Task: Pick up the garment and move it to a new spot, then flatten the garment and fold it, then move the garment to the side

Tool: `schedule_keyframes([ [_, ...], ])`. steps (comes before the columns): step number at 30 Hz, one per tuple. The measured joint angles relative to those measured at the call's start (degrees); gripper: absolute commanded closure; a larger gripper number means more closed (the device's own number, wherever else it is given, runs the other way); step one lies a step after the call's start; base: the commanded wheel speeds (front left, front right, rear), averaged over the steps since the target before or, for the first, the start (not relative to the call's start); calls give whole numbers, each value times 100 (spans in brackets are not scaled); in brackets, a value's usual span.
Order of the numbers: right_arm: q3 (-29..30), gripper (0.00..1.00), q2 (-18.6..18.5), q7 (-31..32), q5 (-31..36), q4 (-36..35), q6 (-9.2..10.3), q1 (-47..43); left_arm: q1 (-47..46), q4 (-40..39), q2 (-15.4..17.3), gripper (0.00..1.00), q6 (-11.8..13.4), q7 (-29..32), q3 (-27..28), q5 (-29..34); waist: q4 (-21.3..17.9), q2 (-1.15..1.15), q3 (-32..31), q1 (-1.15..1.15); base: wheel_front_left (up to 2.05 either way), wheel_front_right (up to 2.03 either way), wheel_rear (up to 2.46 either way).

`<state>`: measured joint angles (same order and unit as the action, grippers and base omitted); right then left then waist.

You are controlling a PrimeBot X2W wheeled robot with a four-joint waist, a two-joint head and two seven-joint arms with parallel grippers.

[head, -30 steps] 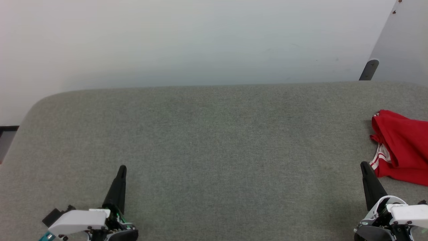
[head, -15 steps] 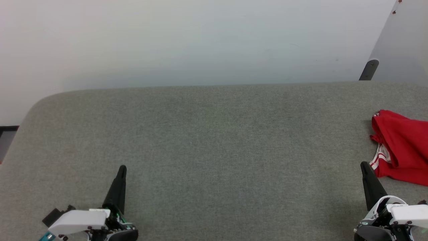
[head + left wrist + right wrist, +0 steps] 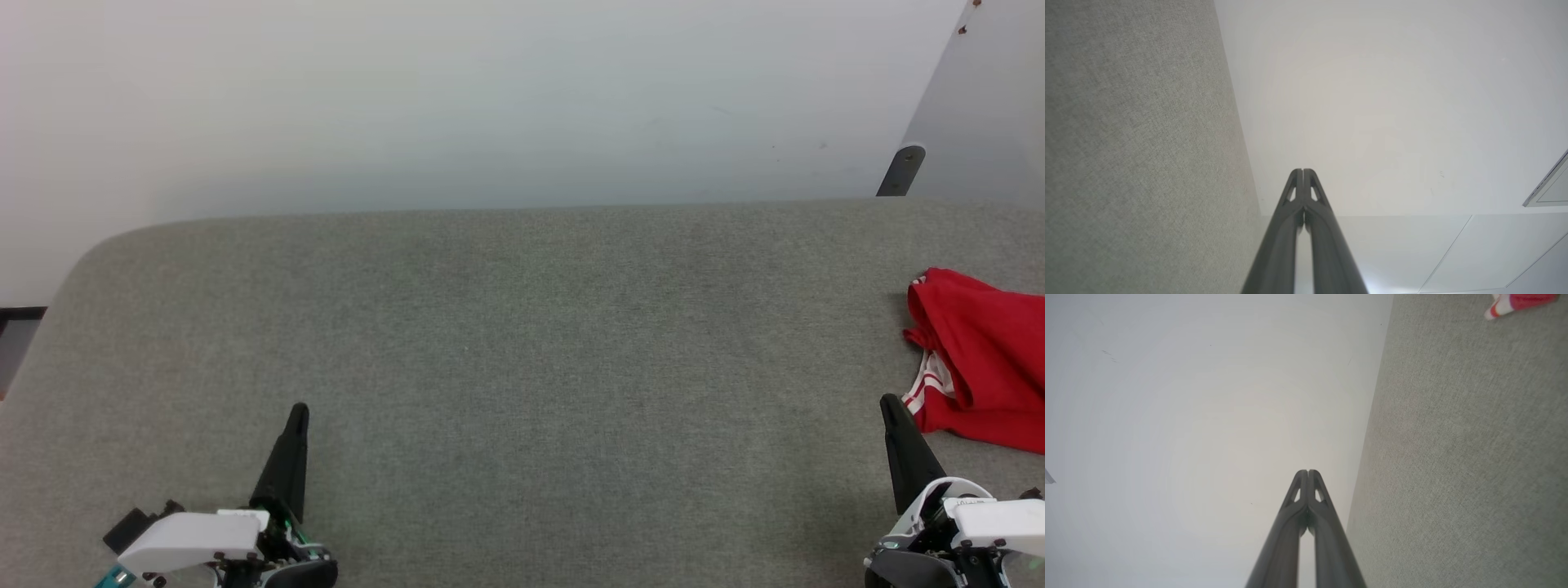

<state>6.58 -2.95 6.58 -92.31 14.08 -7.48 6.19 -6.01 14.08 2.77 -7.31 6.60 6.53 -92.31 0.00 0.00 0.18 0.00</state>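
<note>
The garment (image 3: 984,359) is a bunched red heap with a bit of red-and-white striped trim, lying at the right edge of the grey felt table (image 3: 522,343) and cut off by the frame. A corner of the garment (image 3: 1515,304) also shows at the top right of the right wrist view. My right gripper (image 3: 888,406) is shut and empty, its tip just left of the heap's lower corner and apart from it. At the lower left my left gripper (image 3: 299,411) is shut on nothing, far from the garment. Both wrist views show the fingertips (image 3: 1303,172) (image 3: 1307,473) pressed together.
The table's rounded far-left corner (image 3: 98,245) meets a white wall (image 3: 490,98). A pale panel with a dark grey leg (image 3: 901,170) stands behind the table at the far right. A dark floor strip (image 3: 20,327) shows at the left.
</note>
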Motion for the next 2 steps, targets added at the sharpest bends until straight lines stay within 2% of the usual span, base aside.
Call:
schedule_keyframes([
  [2,0,100,0,0,0,0,0,0,0,0,0,100,0,0,1,0,0,0,0,0,0,0,0],
])
